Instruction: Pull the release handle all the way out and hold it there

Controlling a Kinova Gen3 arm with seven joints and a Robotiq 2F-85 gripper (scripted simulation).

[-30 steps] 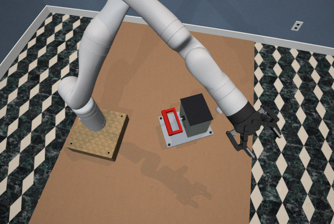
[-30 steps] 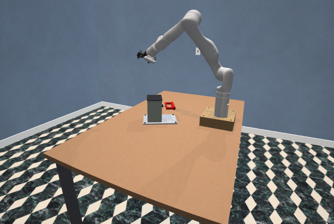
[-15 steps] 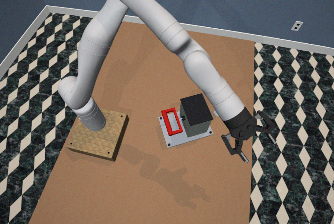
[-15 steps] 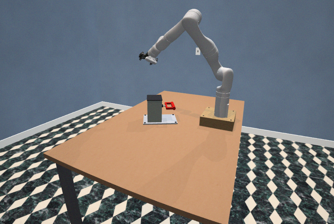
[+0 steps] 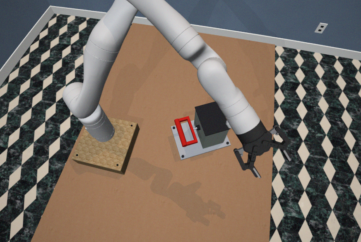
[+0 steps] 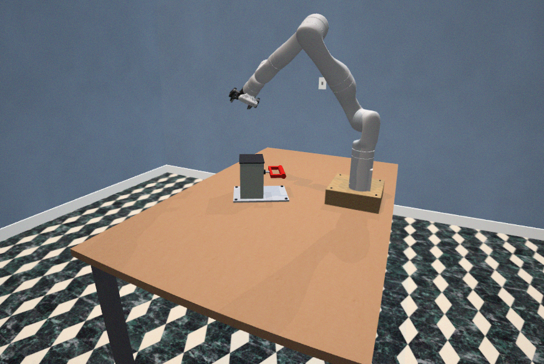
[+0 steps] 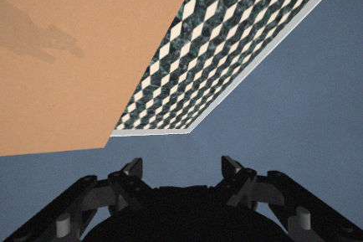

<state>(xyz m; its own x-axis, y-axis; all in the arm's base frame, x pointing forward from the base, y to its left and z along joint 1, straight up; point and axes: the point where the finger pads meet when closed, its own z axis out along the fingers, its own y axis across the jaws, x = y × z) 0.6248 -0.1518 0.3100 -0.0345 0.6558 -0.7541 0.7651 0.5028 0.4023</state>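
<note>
The red release handle (image 5: 179, 132) (image 6: 282, 171) is a rectangular loop on a short rod. It sticks out of the side of a grey box with a black top (image 5: 211, 122) (image 6: 251, 177), which stands on a light metal base plate (image 5: 189, 152) (image 6: 276, 195). The handle sits close to the box. My gripper (image 5: 273, 167) (image 6: 231, 95) (image 7: 181, 166) is open and empty. It hangs high in the air above the table edge, on the side of the box away from the handle, touching nothing. The wrist view shows only table, floor and wall.
The brown table (image 5: 145, 87) (image 6: 219, 254) (image 7: 63, 95) carries the wooden pedestal (image 5: 116, 151) (image 6: 351, 202) of my arm, on the handle's side of the box. Checkered floor lies beyond the table edge below the gripper.
</note>
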